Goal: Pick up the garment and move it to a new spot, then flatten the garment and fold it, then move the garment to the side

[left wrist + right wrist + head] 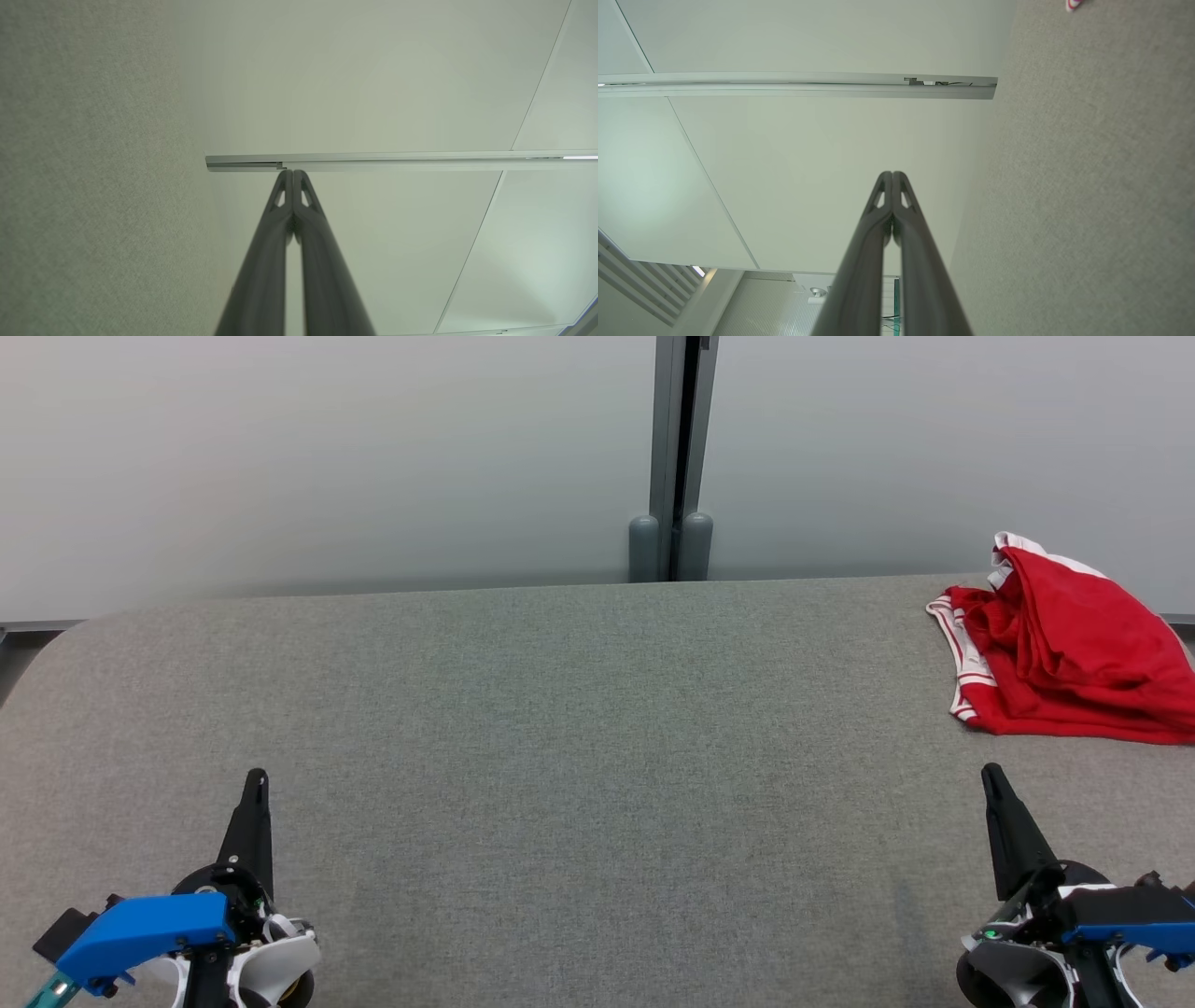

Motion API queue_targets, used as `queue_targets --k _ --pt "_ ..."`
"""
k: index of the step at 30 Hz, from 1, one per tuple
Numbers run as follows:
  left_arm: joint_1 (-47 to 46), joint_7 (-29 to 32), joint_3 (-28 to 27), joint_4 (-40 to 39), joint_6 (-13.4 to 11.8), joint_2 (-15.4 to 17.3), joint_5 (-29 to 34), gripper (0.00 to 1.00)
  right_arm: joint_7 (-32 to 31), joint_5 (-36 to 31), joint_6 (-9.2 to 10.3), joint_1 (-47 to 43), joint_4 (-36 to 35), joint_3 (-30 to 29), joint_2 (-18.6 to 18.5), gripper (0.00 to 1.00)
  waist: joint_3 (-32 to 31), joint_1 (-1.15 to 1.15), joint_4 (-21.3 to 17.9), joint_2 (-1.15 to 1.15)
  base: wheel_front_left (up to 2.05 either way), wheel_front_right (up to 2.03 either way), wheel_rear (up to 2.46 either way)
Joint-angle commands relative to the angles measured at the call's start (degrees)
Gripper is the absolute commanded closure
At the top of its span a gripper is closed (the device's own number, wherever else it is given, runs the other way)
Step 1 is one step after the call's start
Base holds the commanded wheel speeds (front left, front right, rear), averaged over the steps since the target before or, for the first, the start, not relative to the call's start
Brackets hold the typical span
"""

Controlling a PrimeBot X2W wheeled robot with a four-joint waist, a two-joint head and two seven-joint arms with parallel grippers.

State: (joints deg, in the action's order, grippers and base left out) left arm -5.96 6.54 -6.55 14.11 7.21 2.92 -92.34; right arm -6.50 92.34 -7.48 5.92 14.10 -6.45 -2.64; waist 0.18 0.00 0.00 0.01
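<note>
The garment (1064,649) is red with white-striped trim, and it lies bunched at the far right of the grey table (579,728), running off the head view's right edge. A sliver of its trim (1073,4) shows at the top of the right wrist view. My left gripper (256,777) hovers at the lower left, shut and empty, fingers pressed together (293,173). At the lower right my right gripper (991,771) is shut too, holding nothing (892,173), a short way in front of the garment and apart from it.
A pale partition wall (327,457) with a grey vertical post (680,457) stands right behind the table's far edge. The table's rounded left corner (56,639) is in view.
</note>
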Motion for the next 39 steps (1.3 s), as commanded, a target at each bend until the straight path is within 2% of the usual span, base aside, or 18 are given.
queue_targets --k 1,39 --pt "-0.5 0.2 -0.1 -0.3 0.5 -0.1 -0.1 1.00 -0.2 0.2 -0.02 0.6 -0.2 -0.2 -0.4 1.00 0.0 0.00 0.0 -0.01 0.00 0.00 0.00" --pt "-0.5 0.2 -0.1 -0.3 0.5 -0.1 -0.1 1.00 -0.2 0.2 -0.02 0.6 -0.2 -0.2 -0.4 1.00 0.0 0.00 0.0 -0.01 0.00 0.00 0.00"
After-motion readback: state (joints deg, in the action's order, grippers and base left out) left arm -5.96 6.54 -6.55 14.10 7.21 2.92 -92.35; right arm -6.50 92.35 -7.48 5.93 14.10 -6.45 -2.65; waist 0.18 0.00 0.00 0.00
